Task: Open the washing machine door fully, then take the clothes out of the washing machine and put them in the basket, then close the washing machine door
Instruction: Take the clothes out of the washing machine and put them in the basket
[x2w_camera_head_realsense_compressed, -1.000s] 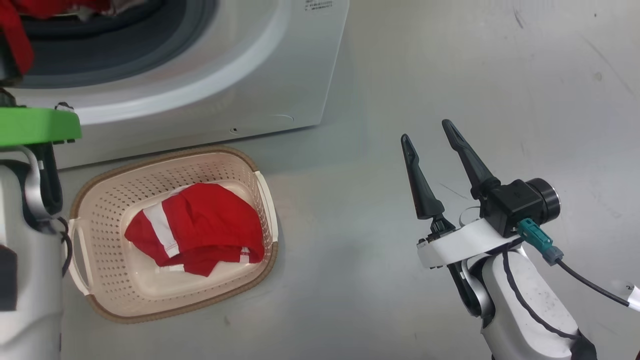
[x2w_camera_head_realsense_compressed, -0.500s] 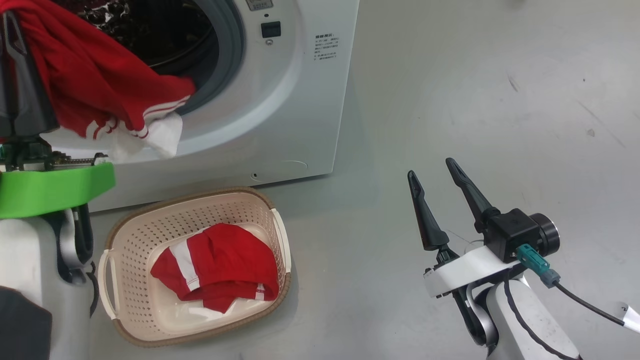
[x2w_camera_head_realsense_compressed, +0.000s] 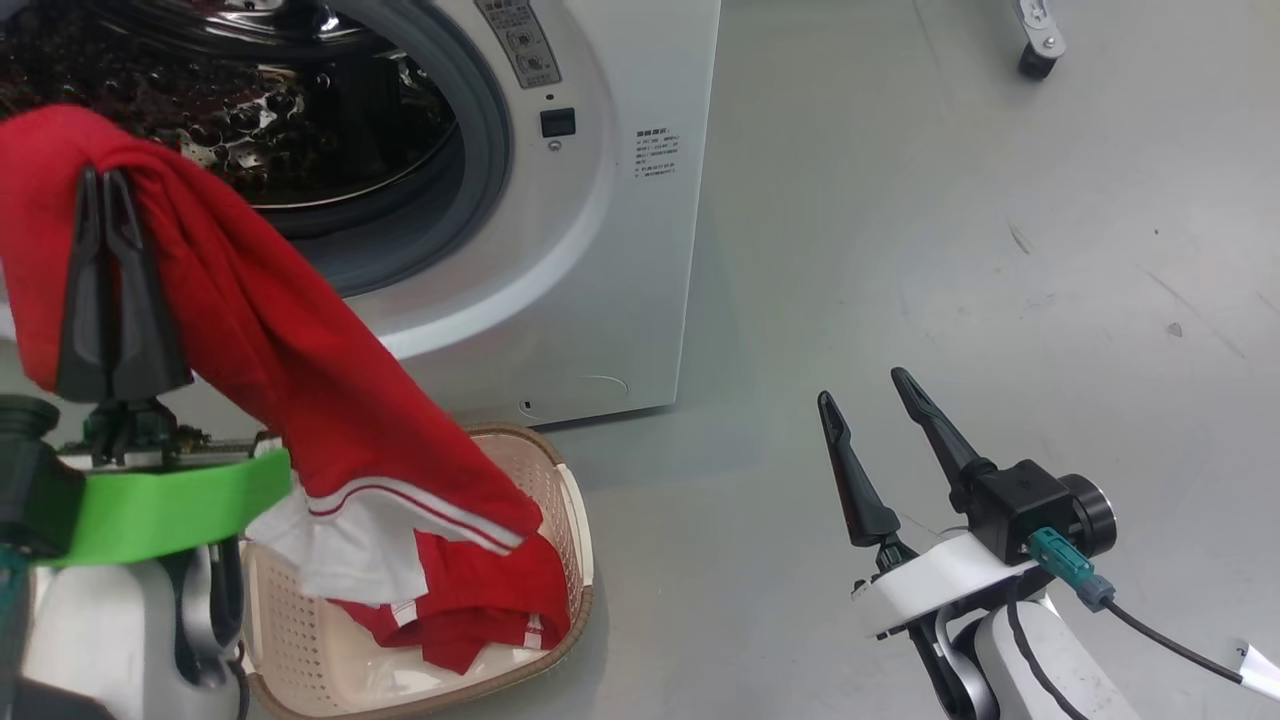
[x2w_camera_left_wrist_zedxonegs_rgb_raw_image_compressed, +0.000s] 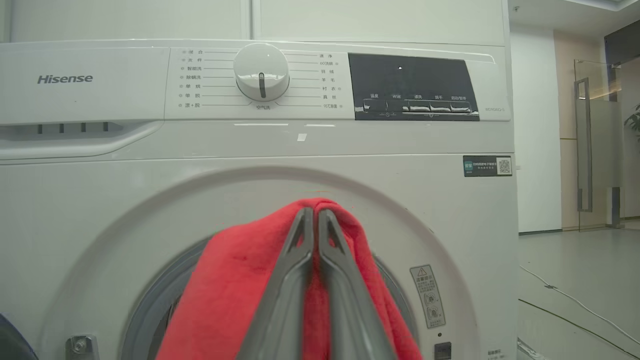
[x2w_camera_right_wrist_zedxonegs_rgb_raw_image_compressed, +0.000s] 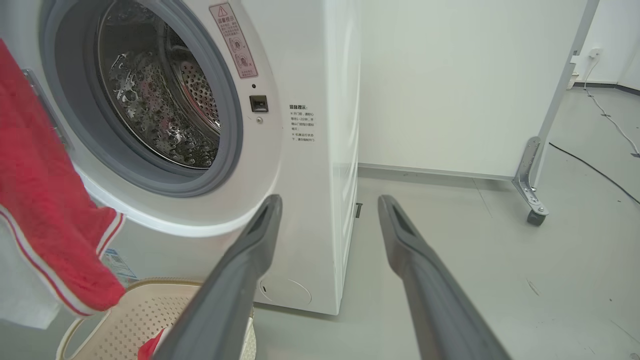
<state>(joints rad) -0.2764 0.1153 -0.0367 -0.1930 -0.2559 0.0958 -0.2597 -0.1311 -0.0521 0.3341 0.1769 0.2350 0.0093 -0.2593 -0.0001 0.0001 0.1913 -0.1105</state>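
My left gripper (x2w_camera_head_realsense_compressed: 104, 178) is shut on a red garment with white stripes (x2w_camera_head_realsense_compressed: 300, 370), held up in front of the washing machine (x2w_camera_head_realsense_compressed: 610, 250). The cloth drapes down to the right, and its white-trimmed end hangs over the cream basket (x2w_camera_head_realsense_compressed: 578, 520). More red clothes (x2w_camera_head_realsense_compressed: 480, 605) lie inside the basket. The steel drum (x2w_camera_head_realsense_compressed: 250, 120) stands open; the washing machine door is almost out of view. The left wrist view shows the closed fingers (x2w_camera_left_wrist_zedxonegs_rgb_raw_image_compressed: 300, 280) pinching the red fabric (x2w_camera_left_wrist_zedxonegs_rgb_raw_image_compressed: 235, 285). My right gripper (x2w_camera_head_realsense_compressed: 861, 385) is open and holds nothing, above the floor to the right of the machine.
The basket stands on the grey floor (x2w_camera_head_realsense_compressed: 950, 250) against the machine's lower front. A castor of a white partition (x2w_camera_right_wrist_zedxonegs_rgb_raw_image_compressed: 535, 215) stands to the right of the machine, and a cable (x2w_camera_right_wrist_zedxonegs_rgb_raw_image_compressed: 595, 170) runs across the floor beyond it.
The head camera has tilted up, so the whole picture slid down. My left gripper has drawn the red garment out of the drum; it now hangs over the basket. The right arm moved a little.
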